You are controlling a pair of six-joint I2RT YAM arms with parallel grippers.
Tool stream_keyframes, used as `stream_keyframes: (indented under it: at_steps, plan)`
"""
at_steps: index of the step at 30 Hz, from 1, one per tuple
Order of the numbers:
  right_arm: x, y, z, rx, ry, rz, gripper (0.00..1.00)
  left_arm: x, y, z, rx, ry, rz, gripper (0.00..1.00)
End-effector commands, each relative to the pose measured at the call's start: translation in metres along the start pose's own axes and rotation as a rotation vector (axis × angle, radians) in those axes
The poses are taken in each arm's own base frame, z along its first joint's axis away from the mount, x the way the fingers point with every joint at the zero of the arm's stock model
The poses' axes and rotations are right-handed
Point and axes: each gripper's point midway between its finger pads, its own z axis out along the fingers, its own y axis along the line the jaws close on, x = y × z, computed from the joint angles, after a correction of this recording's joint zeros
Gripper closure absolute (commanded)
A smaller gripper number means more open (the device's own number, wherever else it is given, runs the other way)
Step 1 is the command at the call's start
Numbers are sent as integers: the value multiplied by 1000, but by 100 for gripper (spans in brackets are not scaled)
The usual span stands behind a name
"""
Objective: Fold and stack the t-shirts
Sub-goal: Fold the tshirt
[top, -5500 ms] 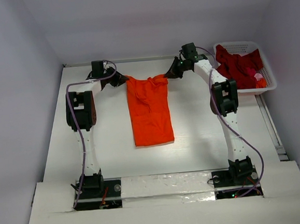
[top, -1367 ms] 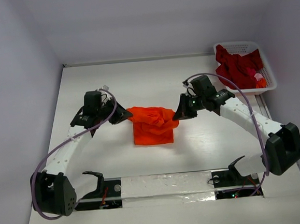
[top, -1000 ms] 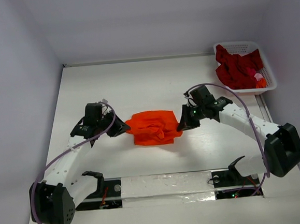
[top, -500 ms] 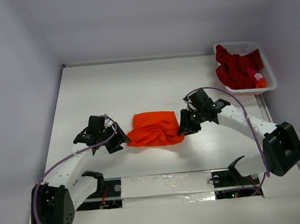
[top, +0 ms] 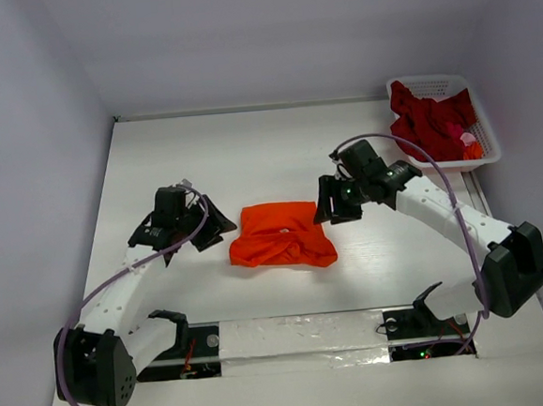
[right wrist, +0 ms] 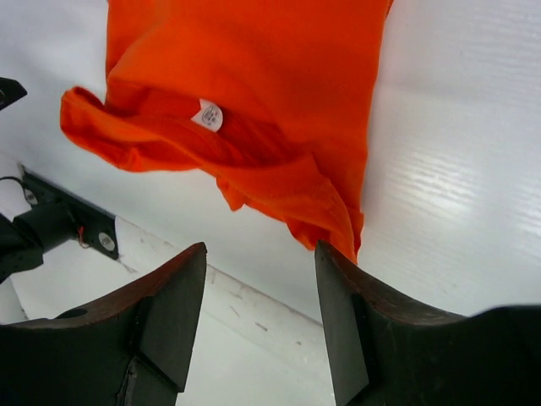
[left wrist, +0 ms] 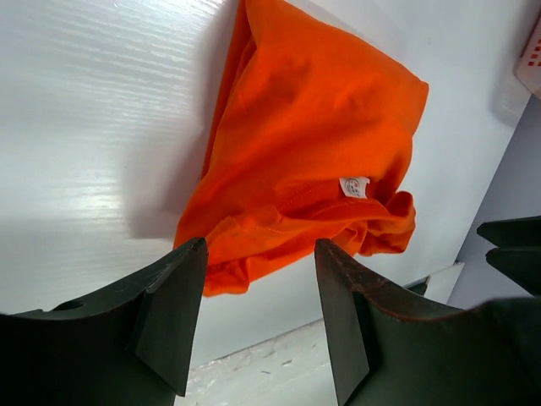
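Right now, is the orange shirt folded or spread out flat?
Folded. The orange t-shirt lies on the table as a compact doubled-over bundle, layers overlapping, its white neck label showing near the rumpled edge.

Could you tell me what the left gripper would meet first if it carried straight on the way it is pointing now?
Most likely the orange shirt: its crumpled near edge lies just ahead of the open left gripper. How high the gripper rides above the table is unclear.

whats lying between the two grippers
The orange t-shirt lies folded on the table between the left gripper and right gripper, both open and clear of it; the top view shows it.
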Motion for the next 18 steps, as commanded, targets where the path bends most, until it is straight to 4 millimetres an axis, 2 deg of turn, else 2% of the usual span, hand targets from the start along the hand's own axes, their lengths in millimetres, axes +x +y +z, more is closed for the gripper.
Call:
stream_keyframes:
  at_steps: [1, 4, 5, 9, 12, 15, 18]
  plan:
    - [-15, 0, 14, 34, -11, -47, 40, -19, -16, 8, 50, -51, 19, 50]
    - [-17, 5, 28, 6, 6, -64, 41, -19, -16, 21, 51, -33, 27, 52]
    - [-14, 1, 38, 15, 31, -60, 41, -16, -13, 25, 47, -20, 24, 52]
    - [-9, -3, 56, 3, 69, -51, 42, -9, -9, 38, 43, 10, 28, 52]
    - [0, 1, 61, -4, 97, -58, 42, -7, -9, 39, 50, 19, 25, 49]
    - [0, 6, 60, -18, 93, -68, 42, 0, -9, 38, 57, 37, 37, 47]
    - [4, 9, 62, -28, 111, -71, 42, 7, -4, 41, 51, 72, 41, 48]
